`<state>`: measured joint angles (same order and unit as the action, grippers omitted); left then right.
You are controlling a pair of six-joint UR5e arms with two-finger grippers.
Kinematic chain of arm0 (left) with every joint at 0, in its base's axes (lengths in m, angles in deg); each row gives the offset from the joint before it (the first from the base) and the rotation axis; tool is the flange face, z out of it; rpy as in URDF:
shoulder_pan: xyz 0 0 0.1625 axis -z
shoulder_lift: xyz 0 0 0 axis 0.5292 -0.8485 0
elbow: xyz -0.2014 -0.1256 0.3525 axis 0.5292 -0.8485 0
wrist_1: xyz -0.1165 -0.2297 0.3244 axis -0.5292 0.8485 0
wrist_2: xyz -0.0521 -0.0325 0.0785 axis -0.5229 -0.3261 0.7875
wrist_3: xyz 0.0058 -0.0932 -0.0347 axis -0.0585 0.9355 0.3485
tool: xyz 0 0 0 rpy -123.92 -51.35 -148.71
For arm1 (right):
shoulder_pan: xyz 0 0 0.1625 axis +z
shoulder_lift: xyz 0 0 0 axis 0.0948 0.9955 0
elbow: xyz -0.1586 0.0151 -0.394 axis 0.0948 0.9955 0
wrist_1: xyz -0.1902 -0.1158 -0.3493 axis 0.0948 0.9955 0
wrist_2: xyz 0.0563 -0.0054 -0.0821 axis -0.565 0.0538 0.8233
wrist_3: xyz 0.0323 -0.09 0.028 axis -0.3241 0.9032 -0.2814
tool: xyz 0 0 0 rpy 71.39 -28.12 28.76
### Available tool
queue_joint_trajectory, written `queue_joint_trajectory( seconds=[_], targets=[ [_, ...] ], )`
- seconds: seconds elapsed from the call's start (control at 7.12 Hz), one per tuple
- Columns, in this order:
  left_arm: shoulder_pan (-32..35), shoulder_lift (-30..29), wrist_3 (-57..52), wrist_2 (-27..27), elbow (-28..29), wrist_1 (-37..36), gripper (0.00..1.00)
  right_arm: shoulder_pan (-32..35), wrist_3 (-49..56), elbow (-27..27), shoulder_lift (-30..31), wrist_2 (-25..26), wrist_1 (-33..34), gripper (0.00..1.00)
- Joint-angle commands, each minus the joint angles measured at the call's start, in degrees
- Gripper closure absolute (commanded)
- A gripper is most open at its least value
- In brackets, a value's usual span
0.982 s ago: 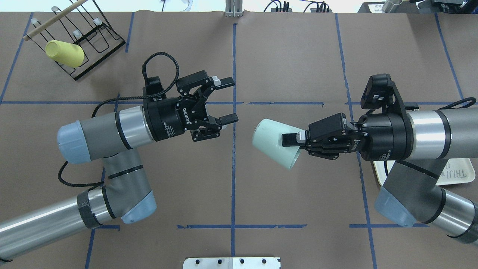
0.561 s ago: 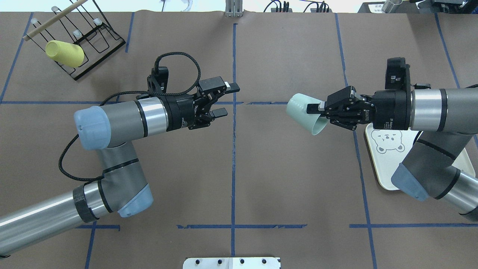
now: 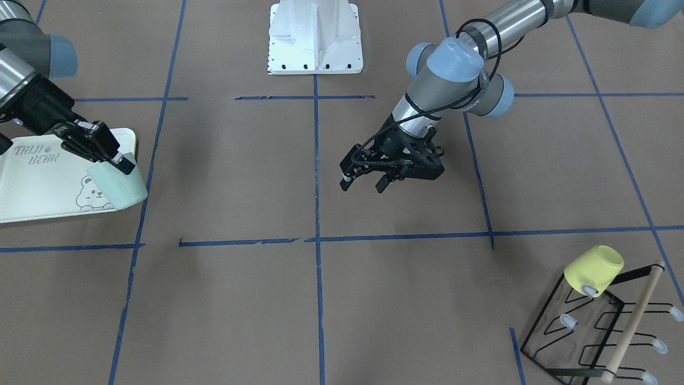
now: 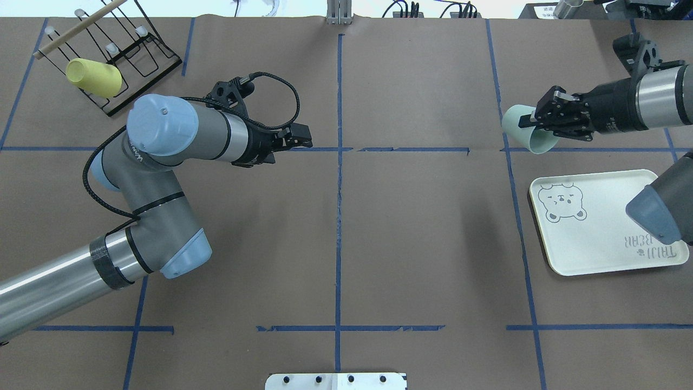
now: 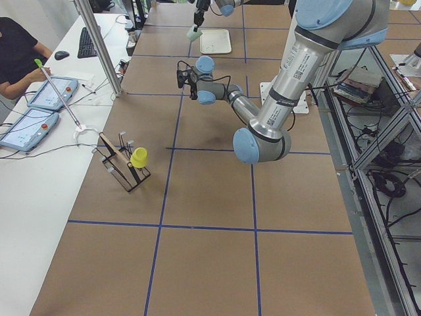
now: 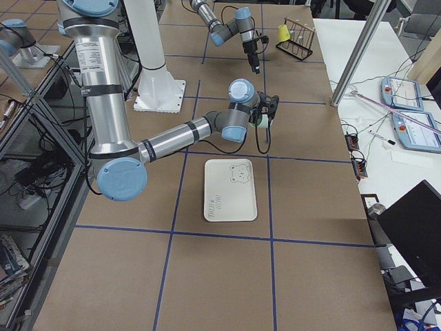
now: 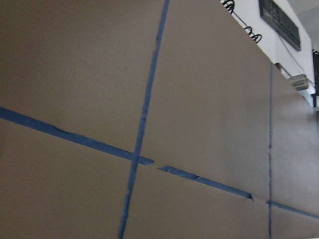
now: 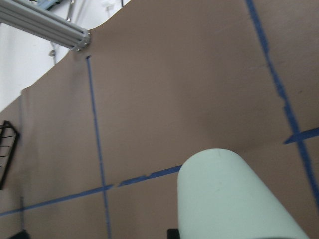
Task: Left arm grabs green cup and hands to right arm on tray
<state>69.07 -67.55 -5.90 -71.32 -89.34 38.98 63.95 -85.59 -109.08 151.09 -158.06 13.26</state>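
**Inspector:** 2 hands to log. Start nearest the robot and work outward.

**Assistant:** Nearest is the tray (image 4: 595, 227). It lies flat on the brown tabletop (image 4: 411, 244) on the robot's right side. Its bear drawing (image 4: 563, 202) is at the far corner toward the table's middle.

**Inspector:** Next out?

**Assistant:** The right hand (image 4: 533, 119) is clenched on the green cup (image 4: 520, 134) at its mouth end. The cup is tipped on its side with the closed base pointing away from the hand. It is held clear of the tabletop. In the overhead view it sits just beyond the tray's far edge, near the bear corner, and it is not resting on the tray.

**Inspector:** And the left hand?

**Assistant:** The left hand (image 3: 363, 183) is released, fingers spread, grasping nothing. It hovers over the tabletop near the centre tape line, well apart from the cup.

**Inspector:** Farthest item?

**Assistant:** 1 yellow cup (image 4: 93, 77) sits tipped on a black wire rack (image 4: 146, 86) at the far-left corner.
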Motion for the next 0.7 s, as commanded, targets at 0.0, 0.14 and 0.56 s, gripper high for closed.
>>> queue_joint_trajectory(
  seconds=[0.0, 0.14, 0.56],
  targets=[
    [3.72, -0.25, -17.65, -0.32, -6.99, -26.12, 0.00, 3.52, 28.84, -10.07, 2.41, -1.21, 33.75, 1.00],
    [5.49, -0.24, -24.16, -0.41, -11.04, -37.82, 0.00, 6.32, 45.18, -16.14, 2.41, -1.21, 53.54, 1.00],
    [9.01, 4.31, -33.36, -2.06, -20.82, -45.76, 0.00, 6.35, 69.59, -13.33, 5.21, -1.30, 69.91, 1.00]
  ],
)
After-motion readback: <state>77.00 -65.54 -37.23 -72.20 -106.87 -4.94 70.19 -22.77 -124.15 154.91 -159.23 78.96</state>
